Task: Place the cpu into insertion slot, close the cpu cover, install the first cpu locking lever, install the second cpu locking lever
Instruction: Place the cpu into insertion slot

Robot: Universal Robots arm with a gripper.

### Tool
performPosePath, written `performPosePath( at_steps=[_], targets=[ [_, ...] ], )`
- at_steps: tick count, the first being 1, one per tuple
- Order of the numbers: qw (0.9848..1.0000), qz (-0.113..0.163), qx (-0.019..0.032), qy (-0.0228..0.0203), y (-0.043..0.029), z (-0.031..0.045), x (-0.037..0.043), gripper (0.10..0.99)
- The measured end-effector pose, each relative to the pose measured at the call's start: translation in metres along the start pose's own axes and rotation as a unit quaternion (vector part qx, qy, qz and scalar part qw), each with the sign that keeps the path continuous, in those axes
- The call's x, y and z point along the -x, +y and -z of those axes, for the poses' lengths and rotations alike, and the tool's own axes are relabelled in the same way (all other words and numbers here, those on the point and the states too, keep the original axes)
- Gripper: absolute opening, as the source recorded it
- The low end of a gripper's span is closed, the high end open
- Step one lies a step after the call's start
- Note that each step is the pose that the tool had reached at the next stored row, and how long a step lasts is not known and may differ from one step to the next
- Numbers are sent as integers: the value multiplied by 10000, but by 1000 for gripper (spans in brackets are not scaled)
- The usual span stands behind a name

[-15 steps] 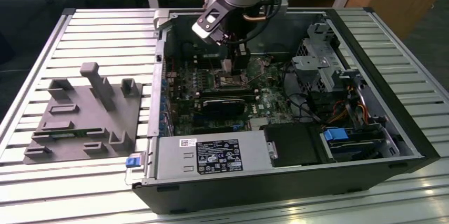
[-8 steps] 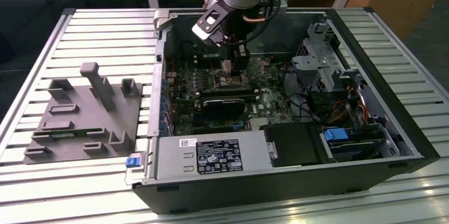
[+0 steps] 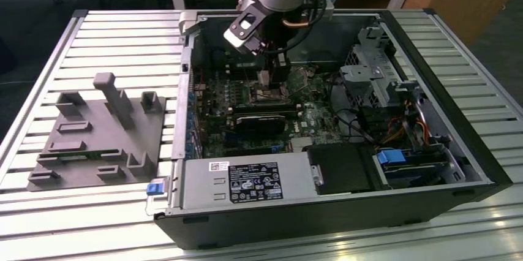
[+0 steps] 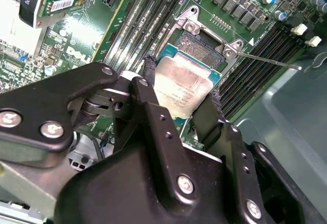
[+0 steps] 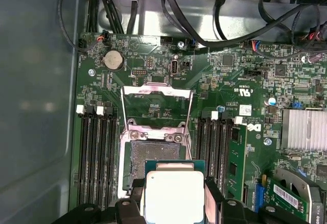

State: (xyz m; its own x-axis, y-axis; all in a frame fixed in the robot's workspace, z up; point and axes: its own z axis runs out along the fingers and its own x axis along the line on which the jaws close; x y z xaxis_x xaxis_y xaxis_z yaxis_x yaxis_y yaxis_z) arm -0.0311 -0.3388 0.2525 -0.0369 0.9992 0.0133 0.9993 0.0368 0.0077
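My gripper (image 4: 180,90) is shut on the cpu (image 4: 179,83), a flat square chip with a silvery top and green edge, one black finger on each side. The cpu hangs just above the near part of the insertion slot (image 4: 198,44), not seated. In the first wrist view the cpu (image 5: 173,193) overlaps the near edge of the bare slot (image 5: 153,155). The cpu cover (image 5: 156,89), a silvery frame with a square cut-out, stands flipped open behind the slot. A thin metal locking lever (image 4: 265,60) sticks out sideways, unlatched. In the exterior view the gripper (image 3: 268,83) reaches down into the open computer case.
Memory slots (image 5: 94,152) flank the socket on both sides. Black cables (image 5: 204,30) run along the case wall behind the board, and a finned heatsink (image 5: 304,129) sits to one side. Outside the case, a grey fixture (image 3: 98,132) lies at the exterior view's left.
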Motion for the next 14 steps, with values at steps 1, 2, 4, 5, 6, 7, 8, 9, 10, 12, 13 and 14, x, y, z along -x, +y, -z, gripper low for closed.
performPosePath(
  at_steps=[1, 2, 4, 5, 6, 7, 8, 9, 10, 12, 13, 14],
  targets=[
    [10000, 0, 0, -1, 0, -3, -1, 541],
    [10000, 0, 0, 0, 0, -6, -2, 541],
    [10000, 0, 0, -1, 0, -12, -4, 541],
    [10000, 0, 0, -2, 0, -14, -4, 541],
    [10000, 0, 0, -2, 0, -16, -5, 541],
    [10000, 0, 0, -1, 0, -19, -6, 541],
    [10000, 0, 0, -1, 0, -21, -6, 541],
    [10000, 0, 0, -1, 0, -23, -7, 541],
    [10000, 0, 0, -1, 0, -26, -7, 541],
    [10000, 0, 0, -1, 0, -30, -9, 541],
    [10000, 0, 0, -1, 0, -31, -10, 541],
    [10000, 0, 0, -1, 0, -33, -11, 541]
  ],
)
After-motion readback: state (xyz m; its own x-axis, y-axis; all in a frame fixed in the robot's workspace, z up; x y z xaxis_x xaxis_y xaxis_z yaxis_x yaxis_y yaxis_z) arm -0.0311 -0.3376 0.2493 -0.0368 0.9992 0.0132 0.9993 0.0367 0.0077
